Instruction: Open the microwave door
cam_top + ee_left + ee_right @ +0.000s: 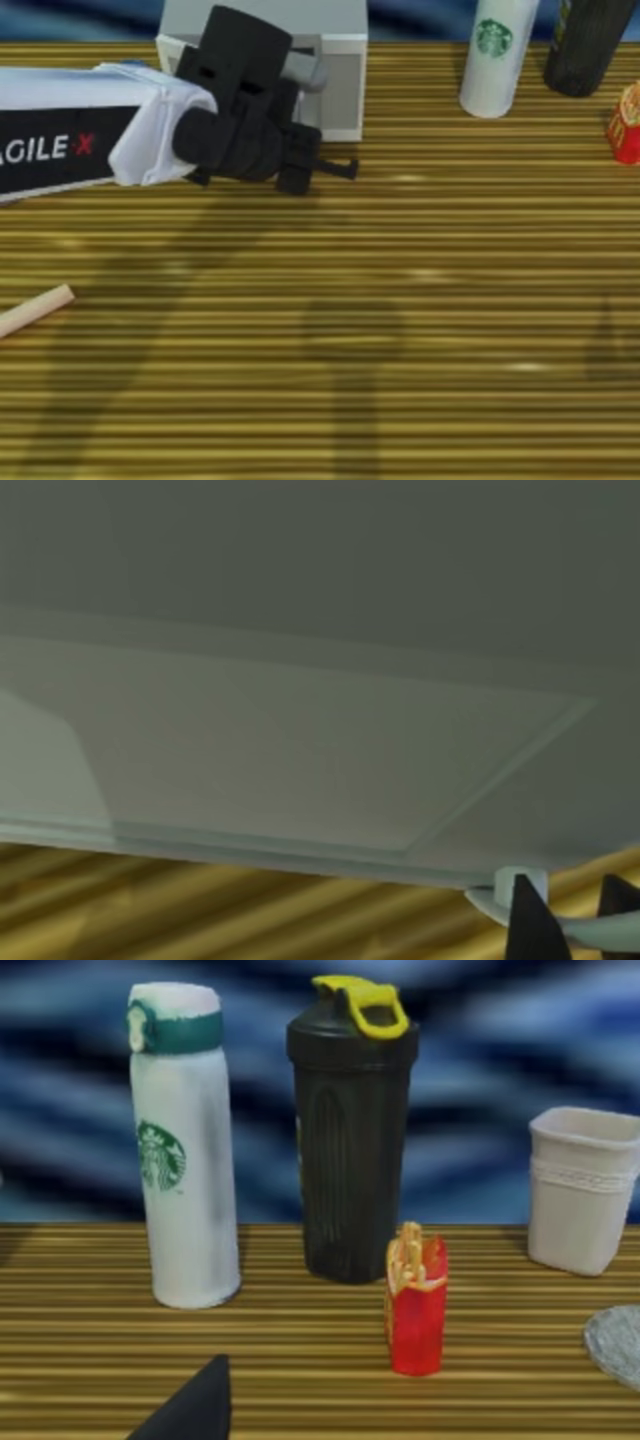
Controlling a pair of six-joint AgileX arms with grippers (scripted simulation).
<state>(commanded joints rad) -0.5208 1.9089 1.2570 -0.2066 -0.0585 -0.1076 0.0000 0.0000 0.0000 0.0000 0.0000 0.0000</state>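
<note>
While sitting low at the front of the microwave [345, 85], upper left of centre in the top view, left gripper [340, 168] parked at the right end of the microwave door [300, 750]. Door panel filling most of the left wrist view. Fingers [525, 920] spread, at the lower right corner of that view, either side of a pale handle [505, 885]; no clamp confirmed. Door looks shut or barely cracked, can't tell which. Right gripper [190, 1410] absent from the top view, just a dark wedge at the bottom of its own wrist view; grip state unreadable. Risks, judged from here: pulling before closing on the handle, so slipping off with the door unmoved. Pulling straight out instead of along the hinge arc, so dragging the whole microwave across the table [400, 300]. Swinging wide toward the right of frame, so clipping the white bottle [493, 55] standing just beside the microwave.
</note>
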